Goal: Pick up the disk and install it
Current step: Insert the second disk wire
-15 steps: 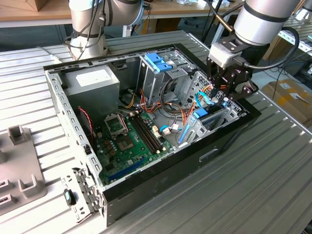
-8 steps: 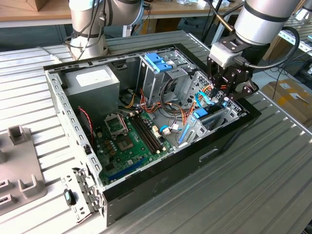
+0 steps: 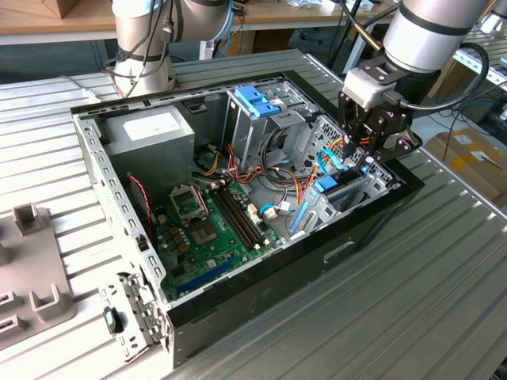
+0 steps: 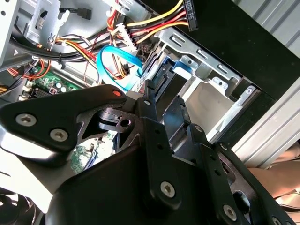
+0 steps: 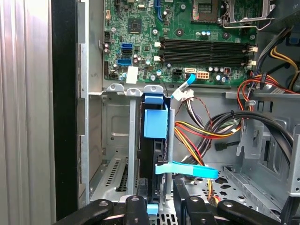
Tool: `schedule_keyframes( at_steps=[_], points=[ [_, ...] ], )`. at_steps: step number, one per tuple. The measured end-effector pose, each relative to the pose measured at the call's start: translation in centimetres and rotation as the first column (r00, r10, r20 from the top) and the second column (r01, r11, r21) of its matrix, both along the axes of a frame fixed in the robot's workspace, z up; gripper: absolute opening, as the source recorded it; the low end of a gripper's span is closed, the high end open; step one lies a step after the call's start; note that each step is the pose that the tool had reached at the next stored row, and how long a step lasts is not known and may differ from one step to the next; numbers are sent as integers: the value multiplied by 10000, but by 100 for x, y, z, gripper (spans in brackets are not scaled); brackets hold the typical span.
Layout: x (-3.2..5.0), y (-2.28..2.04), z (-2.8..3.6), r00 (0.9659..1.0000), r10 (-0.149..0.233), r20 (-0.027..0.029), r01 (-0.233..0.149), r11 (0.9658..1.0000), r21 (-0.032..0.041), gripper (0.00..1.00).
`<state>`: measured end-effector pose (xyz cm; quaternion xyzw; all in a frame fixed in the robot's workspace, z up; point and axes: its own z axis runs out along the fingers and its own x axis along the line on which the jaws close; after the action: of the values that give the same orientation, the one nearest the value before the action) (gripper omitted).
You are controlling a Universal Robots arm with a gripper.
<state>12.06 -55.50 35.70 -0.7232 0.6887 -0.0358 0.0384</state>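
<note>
Tool [image 5: 159,202] straddles the disk [image 5: 155,124], edgewise in its bay; clamped or not, I cannot tell. Likely rigid, shock-sensitive: hold flat faces.

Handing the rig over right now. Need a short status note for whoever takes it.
Gripper: low over the drive bay, at the end of the case on the exterior view's right, straddling the disk. Whether it grips can't be told.
Disk: on edge in the bay slot, blue carrier end toward the motherboard.
Done: disk picked up and in the bay.
Left: full seating not confirmed.
</note>
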Motion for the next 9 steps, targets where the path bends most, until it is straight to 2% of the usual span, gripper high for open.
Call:
schedule_keyframes(
  at_steps=[9],
  points=[
    [18,0,0,10000,1,0,-1,10000,0,36]
  ],
)
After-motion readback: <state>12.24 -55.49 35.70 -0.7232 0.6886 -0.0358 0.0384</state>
